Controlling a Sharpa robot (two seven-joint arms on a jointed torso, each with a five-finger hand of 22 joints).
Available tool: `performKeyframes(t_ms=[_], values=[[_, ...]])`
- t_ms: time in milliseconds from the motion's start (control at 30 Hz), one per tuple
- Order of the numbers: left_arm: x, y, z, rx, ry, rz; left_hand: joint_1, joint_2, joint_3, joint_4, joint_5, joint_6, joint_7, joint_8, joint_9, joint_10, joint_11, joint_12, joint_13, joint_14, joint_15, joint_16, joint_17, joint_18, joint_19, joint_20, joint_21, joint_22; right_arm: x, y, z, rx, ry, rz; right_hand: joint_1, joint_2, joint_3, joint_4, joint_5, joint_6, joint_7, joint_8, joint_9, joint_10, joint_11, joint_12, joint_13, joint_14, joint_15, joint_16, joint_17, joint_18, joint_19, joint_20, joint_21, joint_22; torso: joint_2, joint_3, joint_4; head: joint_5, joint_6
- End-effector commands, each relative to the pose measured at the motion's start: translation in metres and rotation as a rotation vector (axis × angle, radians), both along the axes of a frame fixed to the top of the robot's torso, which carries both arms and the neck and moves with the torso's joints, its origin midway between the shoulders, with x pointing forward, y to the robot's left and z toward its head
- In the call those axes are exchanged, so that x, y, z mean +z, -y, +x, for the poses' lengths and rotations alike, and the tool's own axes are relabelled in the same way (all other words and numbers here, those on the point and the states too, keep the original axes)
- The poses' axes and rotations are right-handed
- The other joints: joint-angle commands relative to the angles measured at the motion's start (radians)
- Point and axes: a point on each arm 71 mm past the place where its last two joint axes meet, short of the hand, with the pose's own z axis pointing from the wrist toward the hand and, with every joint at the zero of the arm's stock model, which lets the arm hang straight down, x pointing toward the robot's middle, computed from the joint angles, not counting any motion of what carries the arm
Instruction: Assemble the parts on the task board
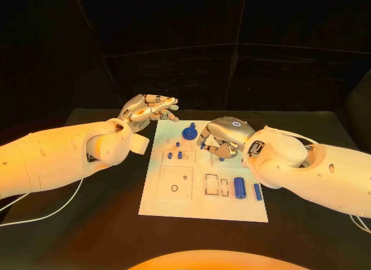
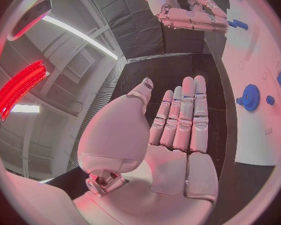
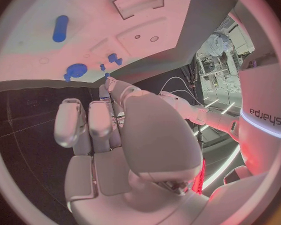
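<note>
The white task board (image 1: 203, 194) lies in the middle of the black table. A blue gear (image 1: 189, 133) stands near its far edge, small blue pegs (image 1: 179, 155) sit below it, and two blue cylinders (image 1: 240, 185) lie at the near right. My right hand (image 1: 222, 139) hovers over the board's far middle with its fingers curled down toward a small blue part (image 1: 222, 159); whether it grips it is hidden. My left hand (image 1: 153, 109) hangs off the board's far left corner. The left hand (image 2: 178, 120) has its fingers straight and its palm bare.
Dark table (image 1: 88, 225) surrounds the board on all sides. A white cable (image 1: 39, 214) trails across the table under my left arm. Recessed square and slot pockets (image 1: 175, 181) mark the board's near half.
</note>
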Motion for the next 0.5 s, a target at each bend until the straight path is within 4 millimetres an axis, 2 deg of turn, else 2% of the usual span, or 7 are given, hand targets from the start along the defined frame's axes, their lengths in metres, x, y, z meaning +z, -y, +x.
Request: performKeyframes(t_ms=[33, 233, 500], values=[[0.002, 0.002, 0.0, -0.009, 0.007, -0.013, -0.006, 0.004, -0.004, 0.0, 0.001, -0.007, 0.001, 0.006, -0.001, -0.006, -0.001, 0.006, -0.002, 0.01, 0.001, -0.006, -0.001, 0.013, 0.009, -0.001, -0.006, -0.001, -0.008, -0.009, -0.002, 0.028, -0.021, 0.012, -0.013, 0.0, 0.008, 0.0, -0.003, 0.007, 0.001, -0.005, 0.001, 0.01, -0.004, 0.007, 0.001, 0.013, -0.004, 0.003, -0.002, -0.016, 0.009, 0.0, 0.004, 0.002, 0.0, -0.0001, 0.001, 0.019, -0.009], [0.002, 0.004, 0.001, -0.011, 0.008, -0.014, -0.004, 0.004, -0.006, 0.0, 0.001, -0.008, 0.001, 0.006, -0.001, -0.007, -0.001, 0.007, -0.002, 0.01, 0.001, -0.007, -0.002, 0.013, 0.009, -0.001, -0.008, -0.003, -0.029, -0.025, -0.009, 0.06, -0.073, 0.012, -0.018, 0.0, 0.015, -0.006, -0.003, 0.005, 0.003, -0.006, 0.001, 0.008, -0.003, 0.006, 0.001, 0.013, -0.004, 0.004, -0.002, -0.016, 0.01, 0.001, 0.005, 0.003, 0.001, 0.0005, -0.0015, 0.042, -0.022], [0.001, 0.005, 0.001, -0.012, 0.007, -0.014, -0.004, 0.004, -0.006, 0.0, 0.001, -0.008, 0.001, 0.006, -0.001, -0.007, -0.001, 0.007, -0.002, 0.01, 0.001, -0.007, -0.002, 0.013, 0.009, -0.001, -0.008, -0.003, -0.044, -0.037, -0.015, 0.082, -0.12, 0.006, -0.023, -0.001, 0.019, -0.009, -0.003, 0.004, 0.003, -0.007, 0.001, 0.007, -0.002, 0.006, 0.001, 0.012, -0.003, 0.003, -0.005, -0.017, 0.011, 0.001, 0.006, 0.004, 0.0, 0.0007, -0.0005, 0.049, -0.031]])
